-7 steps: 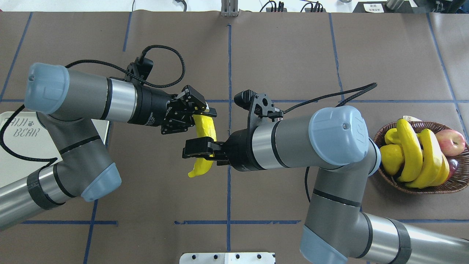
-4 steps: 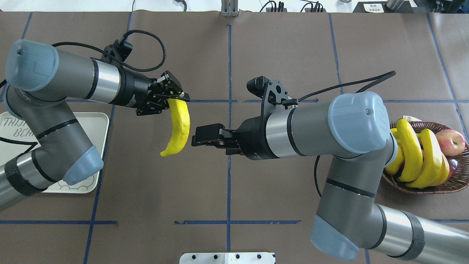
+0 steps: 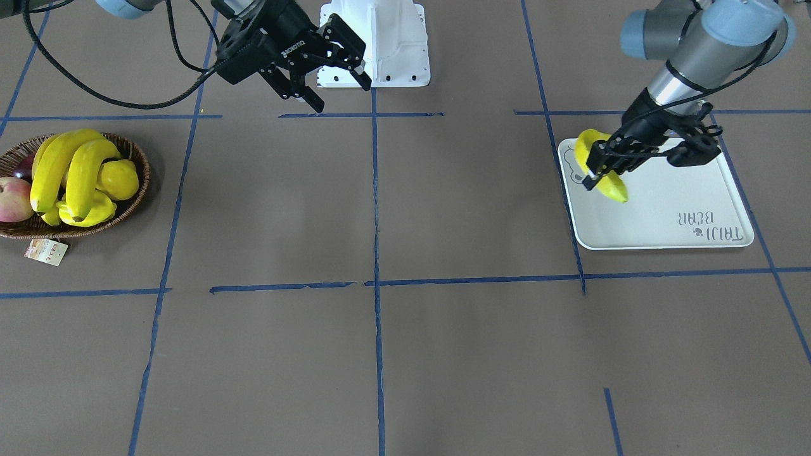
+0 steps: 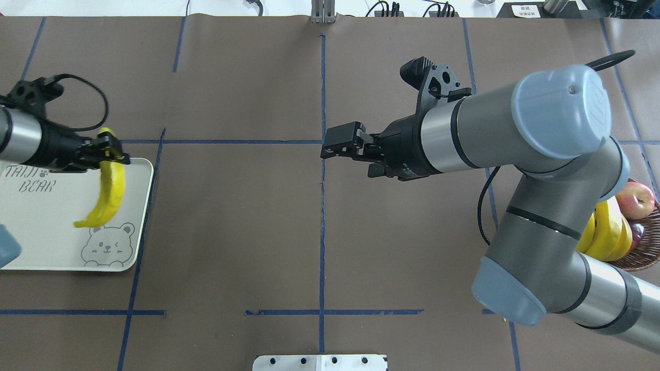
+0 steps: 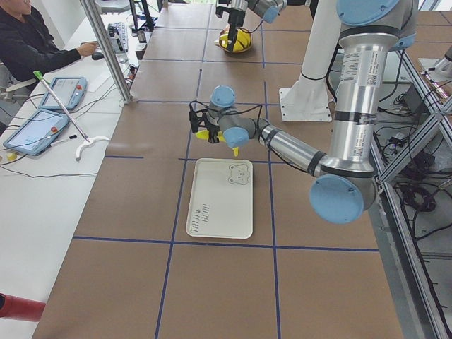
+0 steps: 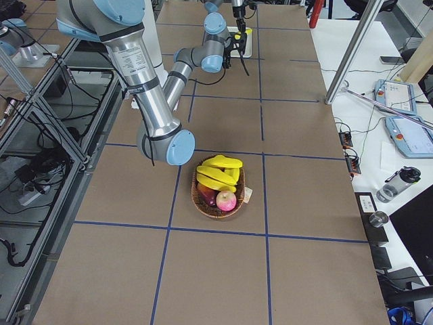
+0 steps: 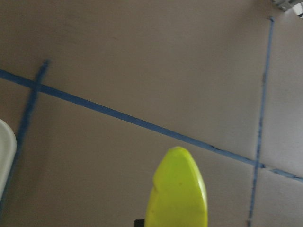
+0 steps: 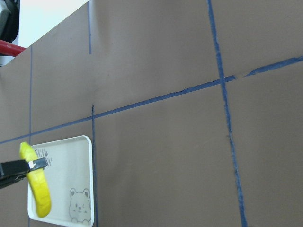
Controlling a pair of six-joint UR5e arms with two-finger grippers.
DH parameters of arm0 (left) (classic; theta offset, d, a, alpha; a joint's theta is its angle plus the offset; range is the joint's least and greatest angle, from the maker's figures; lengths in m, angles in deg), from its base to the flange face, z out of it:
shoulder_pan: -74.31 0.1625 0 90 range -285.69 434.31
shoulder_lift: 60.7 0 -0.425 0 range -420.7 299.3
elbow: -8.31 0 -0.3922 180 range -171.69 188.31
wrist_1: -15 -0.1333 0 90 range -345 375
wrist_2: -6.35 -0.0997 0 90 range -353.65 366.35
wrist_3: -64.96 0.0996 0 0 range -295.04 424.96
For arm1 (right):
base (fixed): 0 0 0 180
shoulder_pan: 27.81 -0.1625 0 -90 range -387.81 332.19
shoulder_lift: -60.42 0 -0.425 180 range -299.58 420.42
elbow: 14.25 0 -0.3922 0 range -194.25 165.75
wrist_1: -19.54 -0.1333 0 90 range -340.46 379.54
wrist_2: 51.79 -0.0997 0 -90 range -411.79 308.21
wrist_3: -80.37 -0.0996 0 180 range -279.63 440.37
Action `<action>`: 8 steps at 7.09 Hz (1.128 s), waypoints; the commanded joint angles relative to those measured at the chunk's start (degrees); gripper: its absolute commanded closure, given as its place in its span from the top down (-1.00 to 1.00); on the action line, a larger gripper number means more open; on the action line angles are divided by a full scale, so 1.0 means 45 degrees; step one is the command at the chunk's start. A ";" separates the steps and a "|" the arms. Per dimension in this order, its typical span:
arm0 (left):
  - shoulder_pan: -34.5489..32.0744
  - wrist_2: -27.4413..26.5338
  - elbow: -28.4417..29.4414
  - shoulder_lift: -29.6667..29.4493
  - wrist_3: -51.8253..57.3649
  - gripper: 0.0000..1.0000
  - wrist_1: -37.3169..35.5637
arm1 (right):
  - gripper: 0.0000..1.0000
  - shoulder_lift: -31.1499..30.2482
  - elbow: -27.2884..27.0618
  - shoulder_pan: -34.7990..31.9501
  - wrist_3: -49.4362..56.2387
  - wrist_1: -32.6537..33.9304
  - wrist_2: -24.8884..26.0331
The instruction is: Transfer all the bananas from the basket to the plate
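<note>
My left gripper is shut on the upper end of one yellow banana. It holds the banana over the right part of the plate, the pale tray with the bear drawing. The banana hangs tip down in the left gripper above the plate, and its tip shows in the left wrist view. My right gripper is open and empty over the table's middle, with its jaws spread wide. Three more bananas lie in the wicker basket.
The basket also holds an apple and a round yellow fruit. My right arm's elbow covers part of it from above. A paper tag lies beside it. The white robot base stands at the robot's table edge.
The right gripper has drawn back to the right. The left arm has carried the banana left from the table's middle to above the plate.
</note>
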 commanded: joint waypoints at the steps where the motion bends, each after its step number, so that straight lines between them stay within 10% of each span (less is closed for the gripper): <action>1: -0.0970 -0.0099 0.0184 0.2063 0.1711 -1.00 -0.0043 | 1.00 -0.0004 -0.0188 -0.0318 0.0008 0.1152 -0.0011; 8: -0.0934 -0.1525 0.3486 0.1855 0.3571 -1.00 0.0893 | 1.00 -0.0687 -0.0383 -0.0573 0.0008 0.1173 -0.0031</action>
